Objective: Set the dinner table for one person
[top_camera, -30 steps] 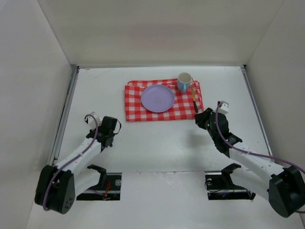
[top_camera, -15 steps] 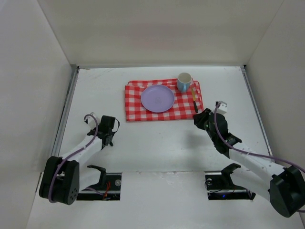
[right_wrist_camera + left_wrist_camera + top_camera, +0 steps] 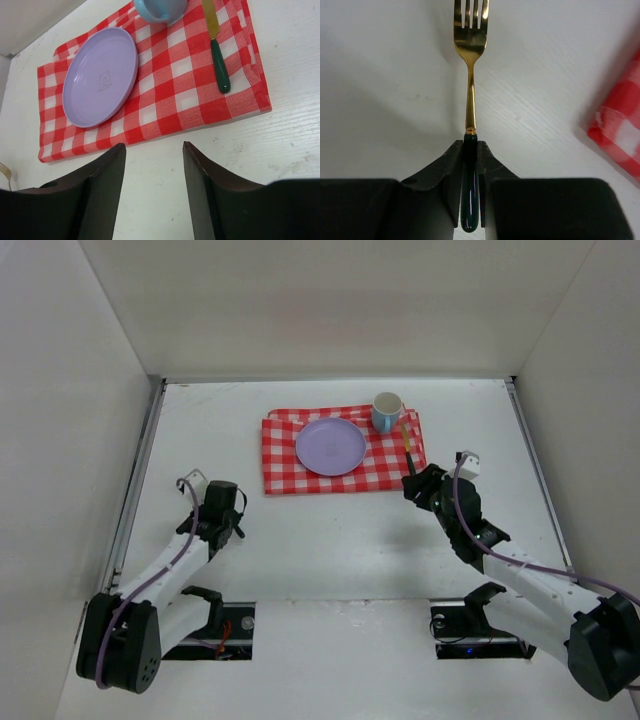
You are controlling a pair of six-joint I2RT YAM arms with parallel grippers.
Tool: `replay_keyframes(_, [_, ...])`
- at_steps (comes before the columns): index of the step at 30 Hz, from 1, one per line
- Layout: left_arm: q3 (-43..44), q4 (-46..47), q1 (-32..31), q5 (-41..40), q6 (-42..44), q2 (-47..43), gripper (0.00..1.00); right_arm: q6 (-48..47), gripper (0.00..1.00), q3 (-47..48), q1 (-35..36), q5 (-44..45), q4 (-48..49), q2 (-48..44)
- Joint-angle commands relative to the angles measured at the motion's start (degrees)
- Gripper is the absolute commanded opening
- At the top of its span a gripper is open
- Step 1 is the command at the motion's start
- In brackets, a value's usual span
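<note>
The left gripper [image 3: 470, 150] has its jaws pressed together on the dark green handle of a fork [image 3: 470, 90]. The gold neck and tines stick out straight ahead toward 12 o'clock, low over the dinner table [image 3: 330, 540]. Gripping the handle end leaves the tines free, which should let the fork be laid flat. The right gripper [image 3: 153, 150] stands with its fingers well apart and nothing between them, near the cloth's 5 o'clock corner.

The dinner table is the white top under both arms. The checked cloth [image 3: 165, 100] lies on it toward 12 o'clock. The lilac plate [image 3: 100, 77] sits mid-cloth, the blue cup [image 3: 160, 7] at its 1 o'clock, and the knife [image 3: 219, 60] at its 3 o'clock with the handle toward the arms. The 9 o'clock side of the plate is bare, likely the fork's place.

The plate holds no food, only a faint printed mark. In the overhead view nothing shows inside the cup.
</note>
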Motion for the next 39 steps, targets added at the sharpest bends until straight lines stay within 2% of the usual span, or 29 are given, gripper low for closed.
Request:
replay_keyframes(1, [7.40,4.83,-4.26,0.99,6.01,-0.55,0.01,-0.31,0.57,1.56,-0.10,0.85,3.58,-0.48])
replay_keyframes(8, [26.47,10.38,-13.76,1.86,18.58,18.15,0.02,-0.40,0.59,1.21,-0.37,0.94,4.02,-0.13])
replay_keyframes(13, [36.59,9.94,-12.81,8.97,24.30,30.99,0.04,-0.49,0.64,1.03,-0.90,0.76,4.38,0.23])
replay_keyframes(17, [44.32,4.68,-11.40,12.24,27.20,39.70,0.04,-0.40,0.66,0.95,-1.07,0.77,4.46,-0.04])
replay_keyframes(24, [46.71,3.09,-11.75,7.58,28.70,43.75,0.05,-0.40,0.67,0.77,-1.24,0.59,4.82,0.13])
replay_keyframes(31, [45.75,3.61,-11.13,7.23,27.83,46.39,0.07,-0.58,0.68,1.47,-0.89,0.24,4.91,2.24])
replay_keyframes(36, [45.57,4.32,-10.35,7.05,26.51,47.71,0.14,-0.66,0.69,1.21,-0.89,0.50,5.26,1.81])
replay_keyframes(39, [44.61,4.93,-10.34,6.96,25.54,46.66,0.23,-0.75,0.69,1.30,-0.90,0.32,4.73,1.20])
